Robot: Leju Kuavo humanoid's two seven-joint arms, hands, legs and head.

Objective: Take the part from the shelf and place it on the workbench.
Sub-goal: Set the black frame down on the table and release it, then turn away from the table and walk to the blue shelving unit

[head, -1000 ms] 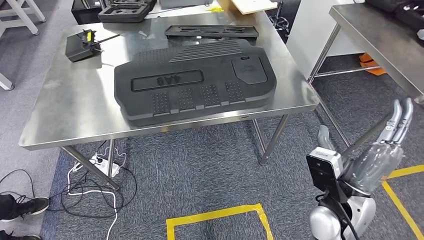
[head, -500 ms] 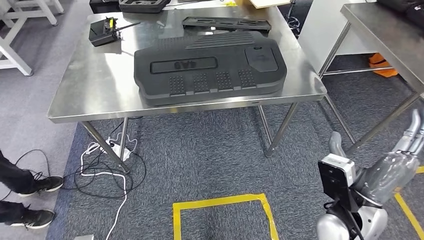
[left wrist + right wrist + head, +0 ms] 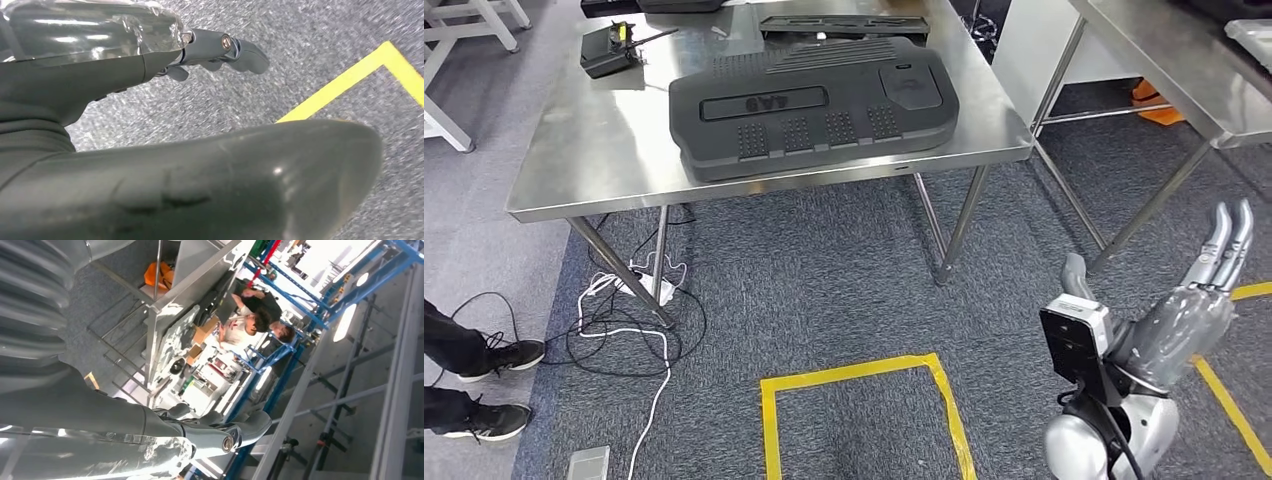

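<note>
The part [image 3: 809, 105], a large black moulded panel with ribbed and dotted patches, lies flat on the steel workbench [image 3: 589, 160], near its front edge. My right hand [image 3: 1196, 302] is raised at the lower right, well away from the bench, fingers straight and apart, holding nothing. In the right wrist view the right hand [image 3: 150, 432] points up toward blue racking, also empty. In the left wrist view my left hand [image 3: 150, 55] hangs over grey carpet with its fingers [image 3: 227, 47] extended and nothing in them.
A small black device with yellow trim [image 3: 609, 50] and a flat black tray [image 3: 844, 25] sit at the bench's back. A second steel table [image 3: 1164, 60] stands at the right. Cables and a power strip [image 3: 639, 295] lie under the bench. A person's shoes [image 3: 484, 390] are at left; yellow tape [image 3: 864, 390] marks the floor.
The whole picture has shifted, so the camera has moved; the bench now sits higher and further left in view. My right hand stays raised and empty.
</note>
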